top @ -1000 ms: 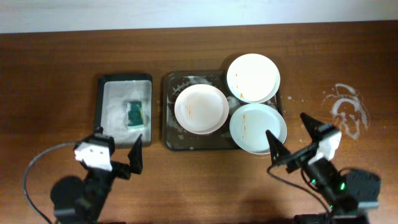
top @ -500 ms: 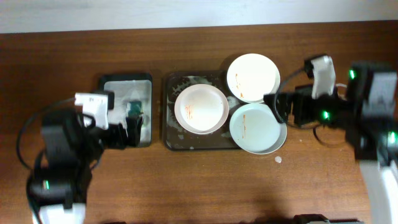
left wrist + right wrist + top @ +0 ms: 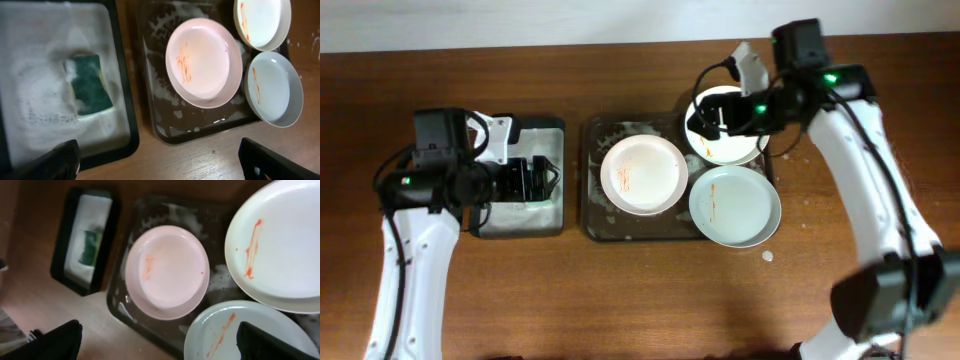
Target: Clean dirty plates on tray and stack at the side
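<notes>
Change, left arm: has swung in over the last half second. The left end effector (image 3: 552,180) now hangs over the narrow tray (image 3: 480,228) and masks the sponge (image 3: 89,85) in the overhead view.
Change, right arm: has come round from the tray's right side to its back. The right end effector (image 3: 698,120) is now above the rear plate (image 3: 738,145).
Change, plates: none. All three lie where they did.
Left end effector: fingers spread wide, nothing held.
Right end effector: fingers spread wide, nothing held. It does not touch the rear plate.
Tray (image 3: 586,185): mid table (image 3: 620,300), just right of the narrow tray. Dark and wet, with white foam streaks along the back and left.
Left plate (image 3: 643,175): inside the tray, in its left half. Orange smear left of centre.
Rear plate: over the tray's back right corner, rim overhanging. Thin orange streak near its left edge.
Front plate (image 3: 735,205): front right, hanging over the tray's rim. One thin orange line left of centre. Its rim meets the rear plate's.
Sponge: green, lying in foam in the narrow tray.
</notes>
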`<state>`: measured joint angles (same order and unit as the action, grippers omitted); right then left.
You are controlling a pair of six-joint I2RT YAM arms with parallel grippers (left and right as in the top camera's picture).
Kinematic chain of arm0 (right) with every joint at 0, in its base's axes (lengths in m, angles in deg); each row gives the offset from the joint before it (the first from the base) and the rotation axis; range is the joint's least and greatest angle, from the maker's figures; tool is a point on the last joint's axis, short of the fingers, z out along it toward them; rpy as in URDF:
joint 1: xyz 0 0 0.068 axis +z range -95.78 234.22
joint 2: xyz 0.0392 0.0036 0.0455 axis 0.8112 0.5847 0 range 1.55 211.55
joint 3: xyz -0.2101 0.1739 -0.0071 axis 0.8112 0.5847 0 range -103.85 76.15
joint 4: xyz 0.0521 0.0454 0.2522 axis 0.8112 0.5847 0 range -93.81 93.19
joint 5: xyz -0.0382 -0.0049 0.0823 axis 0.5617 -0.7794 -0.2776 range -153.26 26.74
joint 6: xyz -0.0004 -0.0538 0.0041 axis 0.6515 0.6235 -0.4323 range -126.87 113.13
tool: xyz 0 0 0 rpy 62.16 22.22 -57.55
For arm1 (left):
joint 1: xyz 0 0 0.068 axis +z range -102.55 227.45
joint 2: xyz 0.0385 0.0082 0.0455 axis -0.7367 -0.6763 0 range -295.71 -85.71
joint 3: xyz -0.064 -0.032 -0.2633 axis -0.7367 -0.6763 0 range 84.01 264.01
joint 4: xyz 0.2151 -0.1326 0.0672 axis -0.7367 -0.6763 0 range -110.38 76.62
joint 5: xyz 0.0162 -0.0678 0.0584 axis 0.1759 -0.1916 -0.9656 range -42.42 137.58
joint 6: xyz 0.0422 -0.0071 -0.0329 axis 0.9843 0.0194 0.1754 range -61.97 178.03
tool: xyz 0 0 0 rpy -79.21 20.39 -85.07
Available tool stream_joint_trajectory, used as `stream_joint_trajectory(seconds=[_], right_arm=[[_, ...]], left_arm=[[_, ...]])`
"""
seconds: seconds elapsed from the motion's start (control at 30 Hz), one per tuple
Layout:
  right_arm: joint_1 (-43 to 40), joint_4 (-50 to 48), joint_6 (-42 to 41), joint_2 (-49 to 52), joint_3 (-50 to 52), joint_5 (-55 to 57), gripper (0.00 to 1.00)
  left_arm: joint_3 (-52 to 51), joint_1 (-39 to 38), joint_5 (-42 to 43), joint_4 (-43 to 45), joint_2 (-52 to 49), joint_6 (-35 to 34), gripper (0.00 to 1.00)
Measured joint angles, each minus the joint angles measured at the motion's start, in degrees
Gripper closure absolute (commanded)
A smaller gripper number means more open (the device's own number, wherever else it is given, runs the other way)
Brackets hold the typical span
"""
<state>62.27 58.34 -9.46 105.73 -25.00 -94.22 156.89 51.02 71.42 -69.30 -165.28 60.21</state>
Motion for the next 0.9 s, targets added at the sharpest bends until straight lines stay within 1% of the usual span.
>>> stream_joint_trajectory(seconds=[0.03, 0.07, 0.1, 0.13, 0.2, 0.23, 0.27, 0.4, 0.43, 0.47, 0.57, 0.63, 0.9], right_arm=[[0.1, -0.6, -0.6, 1.5, 0.0, 0.0, 0.07], [0.3, -1.0, -0.9, 3.0, 0.0, 0.0, 0.08], [0.9, -1.4, -1.5, 4.6, 0.0, 0.6, 0.11], [1.5, -1.6, -1.7, 5.5, 0.0, 1.2, 0.14], [3.7, -2.5, -4.5, 7.4, 0.0, 6.2, 0.16], [5.2, -2.5, -6.3, 8.5, 0.0, 9.2, 0.19], [6.4, -2.5, -7.6, 9.3, 0.0, 11.8, 0.27], [10.6, -3.2, -12.5, 12.7, 0.0, 19.7, 0.48], [11.3, -3.5, -13.7, 13.4, 0.0, 21.1, 0.5], [11.7, -3.8, -14.4, 14.1, 0.0, 22.2, 0.52], [12.0, -4.2, -16.0, 15.9, 0.0, 24.3, 0.54], [11.9, -4.4, -16.7, 17.2, 0.0, 25.2, 0.58], [12.0, -6.9, -17.1, 20.0, 0.0, 26.1, 0.61]], left_arm=[[0.0, 0.0, 0.1, 0.0, -0.9, 0.0, 0.09], [0.0, 0.0, 0.2, 0.0, -1.6, 0.0, 0.11], [0.0, 0.0, 0.2, -0.1, -2.3, -0.1, 0.18], [0.0, 0.0, 0.0, -0.1, -3.1, 0.2, 0.19], [0.0, 0.0, -0.5, 0.0, -4.3, 0.2, 0.19], [0.0, 0.0, -1.2, 0.0, -4.9, 0.1, 0.19], [0.0, 0.0, -2.0, 0.1, -5.4, -0.2, 0.19], [0.0, 0.0, -5.7, 0.4, -6.5, -1.8, 0.19], [0.0, 0.0, -6.4, 0.7, -6.6, -2.0, 0.19], [0.0, 0.0, -7.0, 0.8, -6.6, -2.1, 0.19], [0.0, 0.0, -8.0, 1.0, -6.6, -2.3, 0.19], [0.0, 0.0, -8.8, 1.1, -6.6, -2.3, 0.19], [0.0, 0.0, -9.6, 1.3, -6.6, -2.3, 0.19]])
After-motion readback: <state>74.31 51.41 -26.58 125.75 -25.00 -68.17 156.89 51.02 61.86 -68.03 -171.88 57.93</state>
